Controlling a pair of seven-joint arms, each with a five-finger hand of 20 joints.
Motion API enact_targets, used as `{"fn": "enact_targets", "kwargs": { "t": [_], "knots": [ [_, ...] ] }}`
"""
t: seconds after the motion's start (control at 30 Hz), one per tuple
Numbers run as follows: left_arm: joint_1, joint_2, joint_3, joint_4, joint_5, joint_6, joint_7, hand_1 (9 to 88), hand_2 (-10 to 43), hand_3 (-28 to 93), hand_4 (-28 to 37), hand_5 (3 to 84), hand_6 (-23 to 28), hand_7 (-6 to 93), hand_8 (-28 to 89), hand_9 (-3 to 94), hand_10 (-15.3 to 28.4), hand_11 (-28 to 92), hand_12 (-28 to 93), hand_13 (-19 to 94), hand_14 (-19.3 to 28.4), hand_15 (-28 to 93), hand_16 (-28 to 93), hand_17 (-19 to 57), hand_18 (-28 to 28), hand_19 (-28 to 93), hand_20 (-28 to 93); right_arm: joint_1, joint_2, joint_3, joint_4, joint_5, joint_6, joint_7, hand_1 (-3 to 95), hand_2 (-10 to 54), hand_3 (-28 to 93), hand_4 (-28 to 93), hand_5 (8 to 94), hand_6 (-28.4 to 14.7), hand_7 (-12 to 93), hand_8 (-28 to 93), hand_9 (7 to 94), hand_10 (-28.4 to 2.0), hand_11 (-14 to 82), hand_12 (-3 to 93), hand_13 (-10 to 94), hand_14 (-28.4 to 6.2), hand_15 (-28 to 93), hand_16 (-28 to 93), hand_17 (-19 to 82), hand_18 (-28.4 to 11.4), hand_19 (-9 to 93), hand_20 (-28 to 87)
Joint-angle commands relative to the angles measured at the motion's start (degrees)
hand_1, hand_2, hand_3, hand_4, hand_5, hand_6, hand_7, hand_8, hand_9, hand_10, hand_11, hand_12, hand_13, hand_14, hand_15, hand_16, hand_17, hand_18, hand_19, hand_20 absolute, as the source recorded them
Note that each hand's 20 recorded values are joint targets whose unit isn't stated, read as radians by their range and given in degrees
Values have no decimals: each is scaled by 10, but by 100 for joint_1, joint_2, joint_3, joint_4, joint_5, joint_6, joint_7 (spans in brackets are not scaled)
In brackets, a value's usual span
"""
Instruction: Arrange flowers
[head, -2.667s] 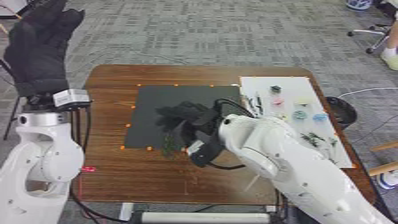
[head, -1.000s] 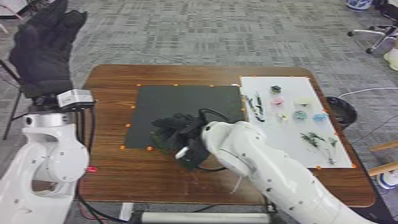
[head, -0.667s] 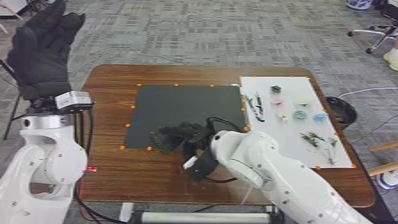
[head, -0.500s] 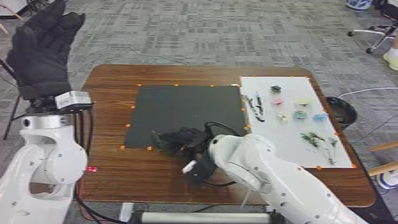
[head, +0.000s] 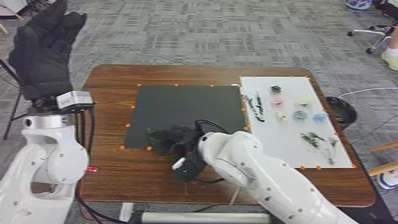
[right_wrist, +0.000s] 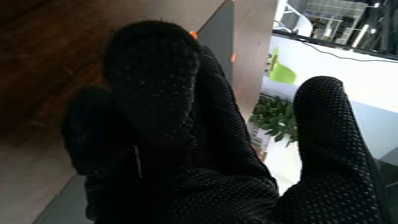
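Note:
My left hand (head: 40, 57) is raised beyond the table's left side, its fingers straight. Low over the near part of the black sheet (head: 187, 102) is my right hand (head: 180, 136), with a bit of greenery (head: 155, 135) at its left edge; whether they touch, I cannot tell. In the right wrist view this right hand (right_wrist: 155, 105) has its thumb well apart from its extended fingers, green leaves visible between. On the white sheet (head: 266, 135) lie dark (head: 275, 89), pink (head: 277, 101), pale yellow (head: 304, 101), teal (head: 298, 115) and blue (head: 321, 117) blooms, with green sprigs (head: 313, 138) nearer.
Slim dark pieces (head: 258, 107) lie along the white sheet's left side. Orange markers edge both sheets on the brown table (head: 111, 175). A dark round container (head: 341, 112) stands off the table's right edge. Farther off is a leafy plant (right_wrist: 274, 117).
Since the oldest frame my right hand has come nearer and slightly left, uncovering more of the white sheet. Lately it has shifted only a little. The left hand has barely moved.

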Motion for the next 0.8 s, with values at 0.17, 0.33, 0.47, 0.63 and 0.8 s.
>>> {"fn": "enact_targets", "kwargs": {
  "t": [0.17, 0.33, 0.47, 0.63, 0.8],
  "knots": [
    [-60, -75, 74, 13, -58, -13, 11, 189, -47, 718, -283, 516, 23, 145, -65, 499, 142, 224, 153, 388, 166, 192, 22, 88, 112, 66, 202, 175, -343, -8, 253, -122, 17, -74, 252, 157, 404, -75, 585, -84, 46, -55, 568, -170, 66, 75, 929, -71, 486, 296, 594, -182, 932, 473],
    [-90, -102, 122, 30, -53, -20, 27, 189, -47, 718, -283, 516, 23, 145, -66, 499, 143, 224, 153, 387, 166, 191, 22, 88, 112, 66, 202, 164, -434, -13, 329, -155, 13, -72, 251, 157, 408, -75, 585, -83, 46, -55, 568, -171, 66, 74, 929, -71, 486, 296, 594, -182, 932, 473],
    [-61, -99, 104, 14, -53, -17, 7, 189, -47, 718, -283, 516, 23, 145, -65, 499, 142, 223, 152, 388, 165, 192, 22, 88, 112, 66, 202, 178, -418, -21, 317, -120, 26, -78, 252, 157, 410, -76, 584, -83, 47, -55, 568, -169, 67, 74, 928, -72, 486, 297, 591, -182, 932, 472],
    [-10, -105, 52, -15, -63, 5, 0, 189, -47, 719, -283, 517, 23, 146, -65, 500, 141, 223, 153, 388, 165, 194, 22, 88, 112, 66, 202, 272, -350, -10, 244, 40, 85, -159, 254, 157, 408, -77, 585, -82, 48, -54, 572, -171, 68, 75, 927, -72, 486, 297, 590, -182, 932, 472],
    [-13, -82, 54, -14, -62, 46, 7, 188, -47, 719, -283, 517, 23, 145, -66, 500, 141, 223, 153, 388, 166, 194, 22, 88, 113, 66, 202, 518, -391, -50, 308, 125, 95, -394, 253, 157, 409, -76, 591, -78, 52, -54, 583, -167, 70, 76, 928, -71, 486, 296, 591, -183, 932, 472]
  ]
}}
